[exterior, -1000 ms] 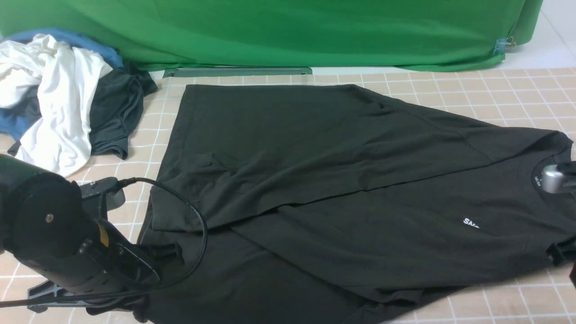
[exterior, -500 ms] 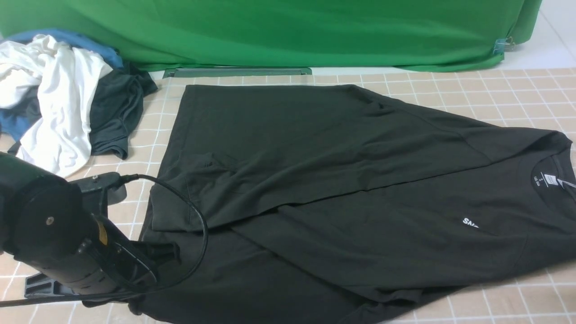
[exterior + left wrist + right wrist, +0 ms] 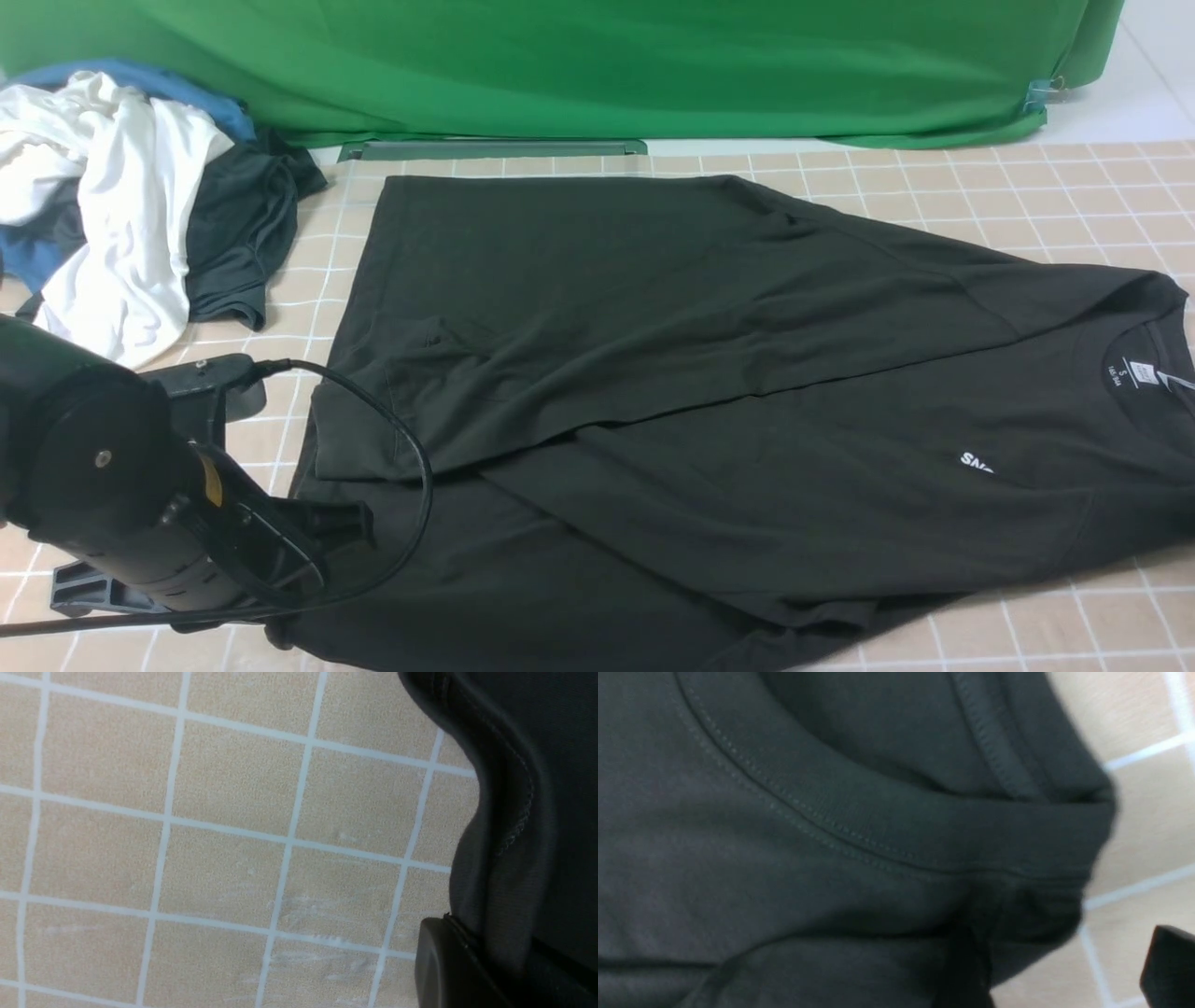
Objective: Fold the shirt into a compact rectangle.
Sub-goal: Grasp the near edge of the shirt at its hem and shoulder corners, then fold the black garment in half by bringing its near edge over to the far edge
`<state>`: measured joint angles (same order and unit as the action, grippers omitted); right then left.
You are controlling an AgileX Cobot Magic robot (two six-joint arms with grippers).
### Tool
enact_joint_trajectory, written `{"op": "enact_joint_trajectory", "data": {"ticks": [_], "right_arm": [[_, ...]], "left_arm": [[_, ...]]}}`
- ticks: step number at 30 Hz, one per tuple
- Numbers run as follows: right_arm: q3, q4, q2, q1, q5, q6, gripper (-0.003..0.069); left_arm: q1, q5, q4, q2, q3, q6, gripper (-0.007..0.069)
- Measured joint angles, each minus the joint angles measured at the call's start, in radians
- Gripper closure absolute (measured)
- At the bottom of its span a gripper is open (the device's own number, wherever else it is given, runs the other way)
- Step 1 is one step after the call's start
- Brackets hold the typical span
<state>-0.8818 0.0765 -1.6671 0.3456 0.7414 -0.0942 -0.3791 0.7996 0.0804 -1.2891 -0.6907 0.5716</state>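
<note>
The black shirt (image 3: 709,373) lies spread on the tiled table with one side folded diagonally over its body. Its white print (image 3: 977,461) and neck label (image 3: 1141,371) show at the right. At the lower left my left gripper (image 3: 345,527) is shut on the shirt's hem; the left wrist view shows the stitched edge (image 3: 514,826) running down into the jaws. My right gripper (image 3: 1064,975) is outside the front view. In the right wrist view it stands open at the edge of the collar (image 3: 878,830), with some cloth and bare table between its fingers.
A pile of other clothes sits at the far left: a white garment (image 3: 121,205), a dark grey-green one (image 3: 233,243) and a blue one (image 3: 140,84). A green backdrop (image 3: 597,65) hangs behind the table (image 3: 1027,187). The left arm's cable (image 3: 411,448) loops over the shirt.
The right gripper let go of the collar, opened and withdrew to the right out of the front view. The neck label is now uncovered. The left arm shifted slightly, still holding the hem.
</note>
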Motion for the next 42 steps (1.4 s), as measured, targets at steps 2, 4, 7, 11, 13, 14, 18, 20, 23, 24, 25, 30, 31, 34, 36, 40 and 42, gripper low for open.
{"op": "enact_joint_trajectory", "data": {"ticks": [2, 4, 7, 11, 13, 14, 18, 20, 23, 24, 25, 30, 31, 34, 36, 40, 42], "right_arm": [[0.0, 0.033, -0.017, 0.0, -0.003, 0.0, 0.016], [0.0, 0.057, -0.019, 0.0, -0.01, 0.0, 0.0161], [0.0, 0.103, -0.019, 0.0, -0.019, 0.0, 0.0176], [0.0, 0.132, -0.019, 0.0, -0.027, -0.001, 0.0236], [0.0, 0.138, -0.019, 0.0, -0.032, -0.004, 0.027], [0.0, 0.14, -0.019, 0.0, -0.034, -0.006, 0.0284], [0.0, 0.143, -0.019, 0.0, -0.042, -0.008, 0.0355], [0.0, 0.145, -0.019, 0.0, -0.044, -0.008, 0.038], [0.0, 0.148, -0.019, 0.0, -0.046, -0.015, 0.0446], [0.0, 0.149, -0.019, 0.0, -0.046, -0.02, 0.0467], [0.0, 0.149, -0.019, 0.0, -0.047, -0.021, 0.0471], [0.04, 0.145, -0.019, 0.0, -0.08, -0.023, 0.0614], [0.042, 0.139, -0.019, 0.0, -0.082, -0.021, 0.0617], [0.046, 0.103, -0.018, 0.0, -0.074, 0.0, 0.0624], [0.047, 0.038, -0.006, 0.0, -0.031, 0.004, 0.0624], [0.051, -0.09, 0.075, 0.002, 0.074, -0.03, 0.0624], [0.051, -0.118, 0.124, 0.011, 0.121, -0.037, 0.0624]], "left_arm": [[0.0, 0.0, 0.0, 0.0, 0.0, 0.0, 0.0592], [0.0, 0.0, 0.0, 0.0, 0.0, 0.0, 0.0592], [0.0, -0.001, 0.001, 0.0, -0.001, 0.0, 0.0592], [0.0, -0.001, 0.023, 0.0, -0.001, 0.0, 0.0592], [0.0, -0.001, 0.024, 0.0, -0.001, 0.0, 0.0592], [0.0, -0.001, 0.024, 0.0, -0.001, 0.0, 0.0592], [0.0, -0.003, 0.019, 0.0, -0.001, -0.004, 0.0592], [0.0, -0.01, 0.016, 0.0, -0.001, -0.003, 0.0592], [0.0, -0.029, 0.003, 0.0, -0.001, -0.003, 0.0592], [0.0, -0.035, 0.002, 0.0, -0.001, -0.003, 0.0592], [0.0, -0.035, 0.002, 0.0, -0.001, -0.003, 0.0592], [0.0, -0.041, -0.003, 0.0, -0.001, -0.003, 0.0592], [0.0, -0.041, -0.003, 0.0, -0.001, -0.003, 0.0592], [0.0, -0.039, 0.003, 0.005, -0.002, -0.005, 0.0592], [0.0, -0.016, 0.011, 0.023, -0.012, -0.012, 0.0592], [0.0, 0.026, 0.014, 0.074, -0.029, -0.03, 0.0592], [0.0, 0.036, 0.014, 0.09, -0.029, -0.035, 0.0592]]}}
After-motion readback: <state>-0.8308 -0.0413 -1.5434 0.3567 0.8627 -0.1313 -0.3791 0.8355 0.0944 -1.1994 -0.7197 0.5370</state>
